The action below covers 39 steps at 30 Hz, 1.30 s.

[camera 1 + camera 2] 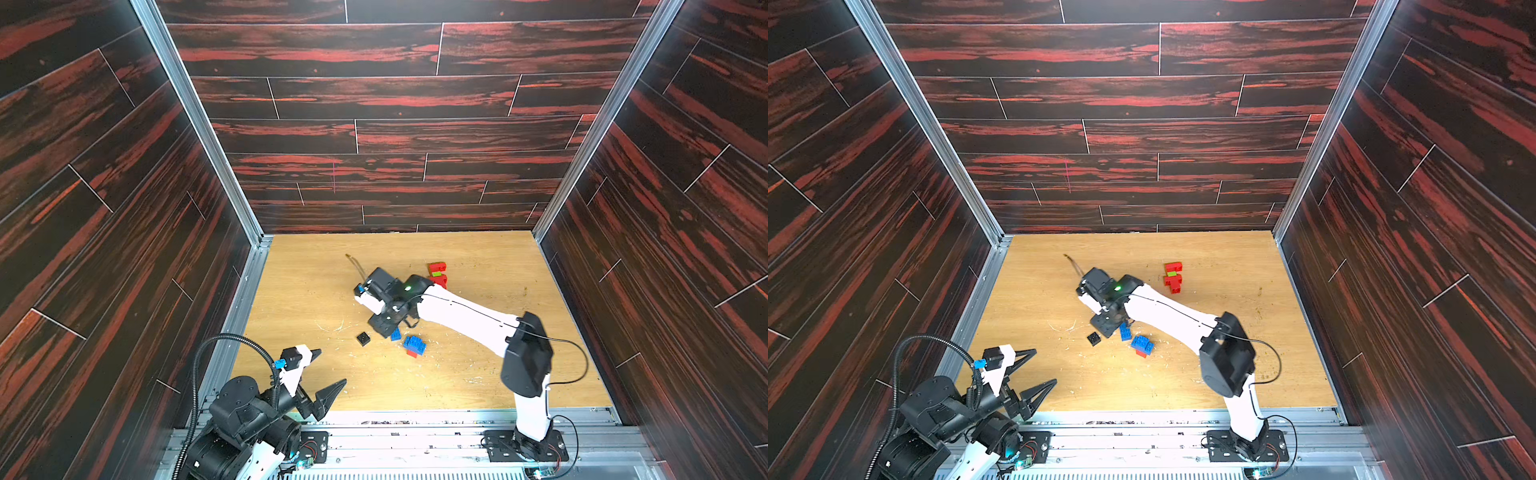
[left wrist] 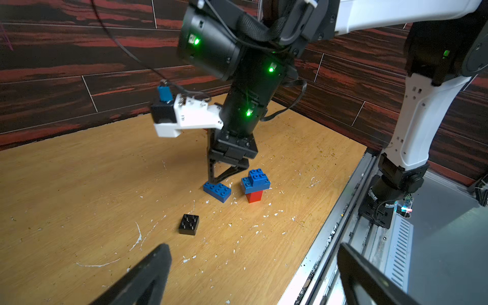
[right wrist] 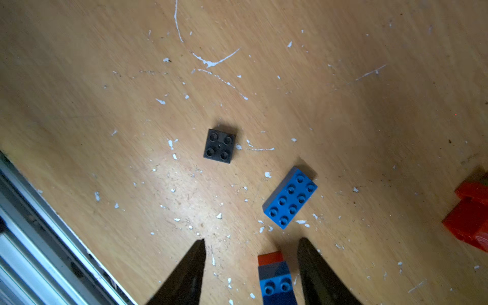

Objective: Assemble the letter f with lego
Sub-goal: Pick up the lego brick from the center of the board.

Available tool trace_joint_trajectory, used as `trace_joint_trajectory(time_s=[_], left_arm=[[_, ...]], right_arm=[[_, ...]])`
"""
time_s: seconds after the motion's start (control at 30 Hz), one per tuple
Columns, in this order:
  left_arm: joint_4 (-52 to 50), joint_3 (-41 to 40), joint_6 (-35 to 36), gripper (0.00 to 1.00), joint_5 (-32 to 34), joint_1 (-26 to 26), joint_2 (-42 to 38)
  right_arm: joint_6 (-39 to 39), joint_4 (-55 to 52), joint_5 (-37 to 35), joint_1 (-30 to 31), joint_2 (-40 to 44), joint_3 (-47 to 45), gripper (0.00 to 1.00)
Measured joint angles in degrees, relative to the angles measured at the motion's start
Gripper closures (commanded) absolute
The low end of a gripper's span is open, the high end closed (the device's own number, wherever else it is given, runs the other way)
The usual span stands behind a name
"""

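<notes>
Your right pincer (image 3: 252,239) hovering part-open, empty; blue oblong plastic brick (image 3: 290,198) lying ahead, long axis slanting across jaws; left pincer (image 1: 332,365) gaping, farther.

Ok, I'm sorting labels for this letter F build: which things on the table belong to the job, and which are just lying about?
Part of the job:
black square brick
loose blue oblong brick
blue-on-red stack
red-and-green stack

Just lying about:
white flecks on the wood
thin strand near the back
metal rail along the front edge
</notes>
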<state>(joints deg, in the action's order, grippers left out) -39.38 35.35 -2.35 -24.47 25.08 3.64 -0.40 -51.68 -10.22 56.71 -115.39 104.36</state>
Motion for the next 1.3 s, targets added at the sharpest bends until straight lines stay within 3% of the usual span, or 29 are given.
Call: trace_joint_trajectory(time_s=[0.23,0.57,1.3], left_arm=[[0.00,0.00,0.00,0.00,0.02,0.00,-0.07],[0.00,0.00,0.00,0.00,0.00,0.00,-0.07],[0.00,0.00,0.00,0.00,-0.02,0.00,-0.07]], right_arm=[[3.26,-1.25,-0.11,0.79,-5.31,7.06,0.41],[5.38,-0.83,0.79,1.11,-13.60,9.49,0.41],[5.86,-1.62,3.32,1.66,-21.24,16.20,0.41]])
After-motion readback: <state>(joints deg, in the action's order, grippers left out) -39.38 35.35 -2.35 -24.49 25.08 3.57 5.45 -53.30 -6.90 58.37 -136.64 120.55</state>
